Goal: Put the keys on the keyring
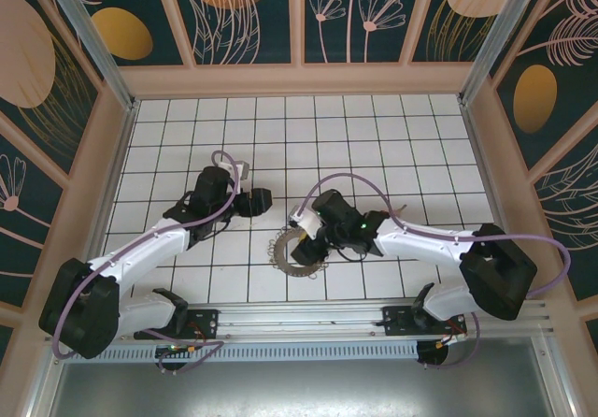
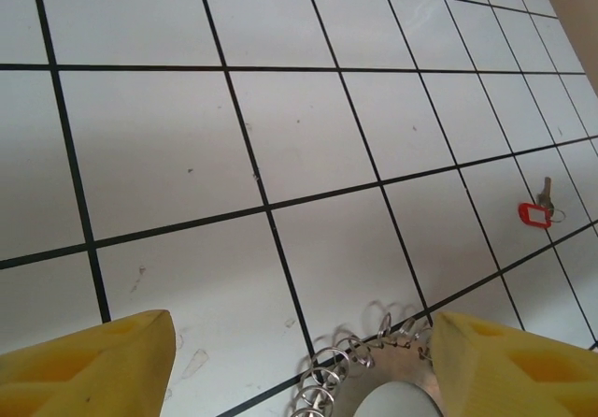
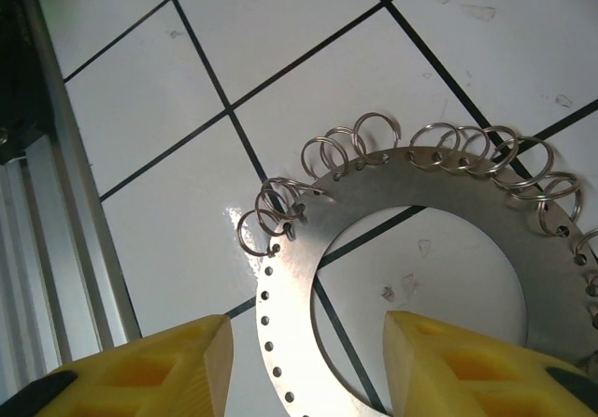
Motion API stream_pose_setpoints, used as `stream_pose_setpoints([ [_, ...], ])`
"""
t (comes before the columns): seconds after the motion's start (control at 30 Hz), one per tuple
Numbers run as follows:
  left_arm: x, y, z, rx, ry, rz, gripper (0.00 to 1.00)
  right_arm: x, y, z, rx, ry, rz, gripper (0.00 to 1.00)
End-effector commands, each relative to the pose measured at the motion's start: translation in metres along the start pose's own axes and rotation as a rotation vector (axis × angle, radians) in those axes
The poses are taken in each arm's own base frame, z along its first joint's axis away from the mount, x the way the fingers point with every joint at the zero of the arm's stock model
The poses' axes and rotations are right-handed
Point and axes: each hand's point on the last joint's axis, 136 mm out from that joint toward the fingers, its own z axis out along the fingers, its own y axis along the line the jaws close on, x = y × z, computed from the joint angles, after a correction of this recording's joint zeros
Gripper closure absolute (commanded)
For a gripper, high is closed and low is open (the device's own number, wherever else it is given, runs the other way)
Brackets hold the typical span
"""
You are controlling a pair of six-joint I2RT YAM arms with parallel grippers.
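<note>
The keyring point(image 3: 448, 169) is a flat metal disc with a wide hole and several small split rings along its rim; it lies on the white tiles point(image 1: 297, 256). My right gripper point(image 3: 308, 366) is open, and its yellow fingers point(image 3: 168, 366) straddle the disc's band without touching it. In the top view the right gripper point(image 1: 308, 241) is over the ring's right side. The keys point(image 2: 536, 211), a small silver key with a red tag, lie on a tile away from the ring. My left gripper point(image 2: 299, 370) is open and holds nothing, with the keyring's rim point(image 2: 411, 366) low between its fingers. It sits to the ring's upper left point(image 1: 254, 202).
A metal rail point(image 3: 56, 249) runs along the table's near edge, close to the right gripper. Wooden walls point(image 1: 299, 80) bound the tiled floor on three sides. Open tiles point(image 2: 280, 108) stretch ahead of the left gripper.
</note>
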Motion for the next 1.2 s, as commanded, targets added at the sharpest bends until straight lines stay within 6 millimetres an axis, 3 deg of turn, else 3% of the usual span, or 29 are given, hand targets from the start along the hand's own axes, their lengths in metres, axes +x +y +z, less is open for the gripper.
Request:
stream_pose_setpoints([
  [0.0, -0.007, 0.0, -0.004, 0.003, -0.061, -0.012, 0.27, -0.009, -0.002, 0.005, 0.059, -0.004, 0.009, 0.56],
  [0.33, 0.0, -0.002, -0.014, 0.037, -0.085, -0.039, 0.26, -0.005, 0.031, 0.035, -0.049, 0.008, -0.131, 0.64],
  [0.57, -0.003, -0.004, -0.018, 0.047, -0.107, -0.05, 0.25, -0.004, 0.036, 0.043, -0.073, 0.033, -0.192, 0.74],
  [0.77, -0.004, -0.002, -0.018, 0.035, -0.105, -0.048, 0.25, 0.004, 0.052, 0.047, -0.099, 0.055, -0.25, 0.75],
  [1.17, -0.005, -0.001, -0.017, 0.026, -0.104, -0.055, 0.25, 0.007, 0.039, 0.058, 0.012, 0.079, -0.344, 0.75],
])
